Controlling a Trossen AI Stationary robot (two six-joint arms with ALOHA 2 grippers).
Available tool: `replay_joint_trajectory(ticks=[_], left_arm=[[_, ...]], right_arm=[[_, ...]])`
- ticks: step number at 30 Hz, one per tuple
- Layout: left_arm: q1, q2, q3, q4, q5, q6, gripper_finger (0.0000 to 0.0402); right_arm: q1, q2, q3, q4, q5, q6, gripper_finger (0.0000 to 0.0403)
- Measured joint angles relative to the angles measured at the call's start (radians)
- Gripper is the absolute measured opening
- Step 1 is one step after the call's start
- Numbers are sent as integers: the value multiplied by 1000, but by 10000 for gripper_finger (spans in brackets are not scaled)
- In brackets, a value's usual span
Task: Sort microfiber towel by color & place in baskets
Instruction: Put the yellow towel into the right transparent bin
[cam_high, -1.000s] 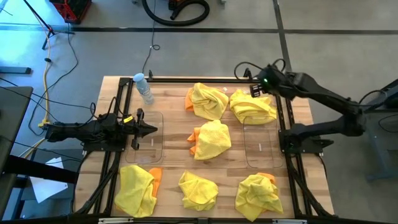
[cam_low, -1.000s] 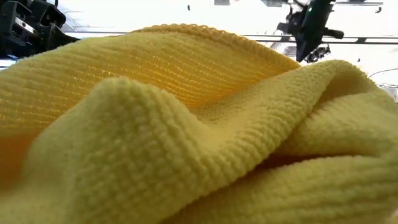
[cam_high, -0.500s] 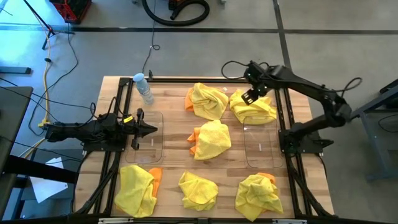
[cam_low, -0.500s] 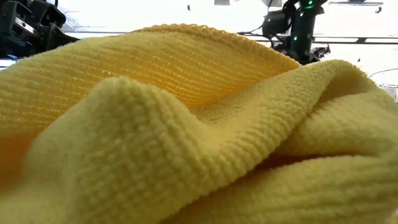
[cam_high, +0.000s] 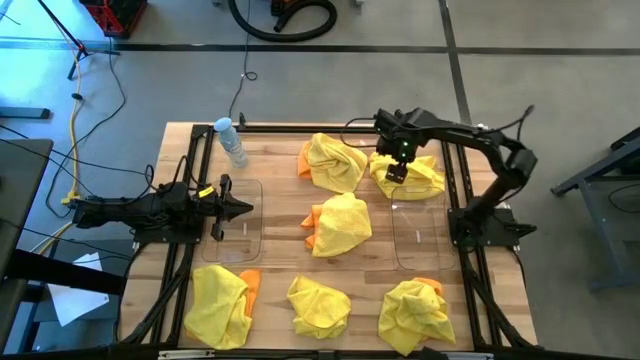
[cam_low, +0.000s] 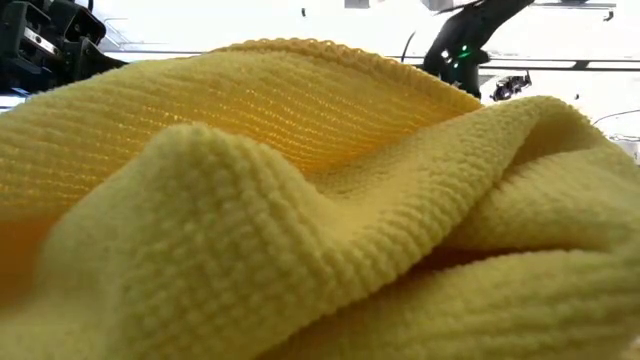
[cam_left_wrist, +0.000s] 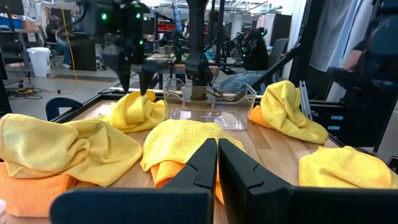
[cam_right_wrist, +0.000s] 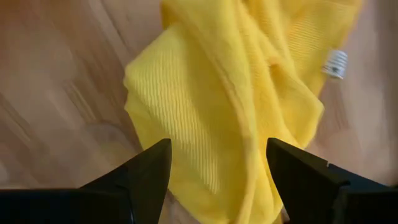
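- At the far right of the table (cam_high: 280, 140), about one o'clock from its middle, the right gripper (cam_high: 396, 163) hangs over a yellow towel (cam_high: 410, 175) with its fingers (cam_right_wrist: 144, 177) spread wide, holding nothing; the wrist view shows the cloth (cam_right_wrist: 230, 106) between the fingers and its small white tag (cam_right_wrist: 336, 64) off to the upper right.
- That towel lies just beyond the far edge of the right basket (cam_high: 418, 235), which sits at three o'clock from the table's middle.
- At nine o'clock, the left gripper (cam_high: 240, 209) waits over the left basket (cam_high: 245, 240) with its fingers (cam_left_wrist: 202, 165) pressed together, holding nothing.
- At the table's middle lies a yellow towel over an orange one (cam_high: 340, 222).
- At twelve o'clock, another yellow towel with orange under it (cam_high: 333, 162) lies just beside the one under the right gripper.
- Along the near edge lie three more heaps: at seven o'clock yellow with orange showing (cam_high: 222, 300), at six o'clock yellow (cam_high: 318, 305), at five o'clock yellow with a bit of orange (cam_high: 415, 310).
- At eleven o'clock, a water bottle (cam_high: 230, 140) stands near the far left corner.
- The low view is almost filled by a yellow cloth (cam_low: 300, 220) right before the camera.
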Motion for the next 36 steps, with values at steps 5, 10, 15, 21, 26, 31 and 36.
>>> replay_joint_trajectory(ticks=[5,10,15,21,26,31,36], left_arm=[[0,0,0,0,0,0,3],[0,0,0,0,0,0,3],[0,0,0,0,0,0,3],[0,0,0,0,0,0,3],[0,0,0,0,0,0,3],[0,0,0,0,0,0,3],[0,0,0,0,0,0,3]], right_arm=[[0,71,0,12,65,-81,259],[0,117,-1,34,65,-121,236],[0,128,-1,38,64,-124,144],[-10,107,-1,27,-26,-47,16],[-10,23,-1,23,-15,43,6],[-8,-137,-1,27,-7,172,4],[22,-335,-1,29,3,344,2]])
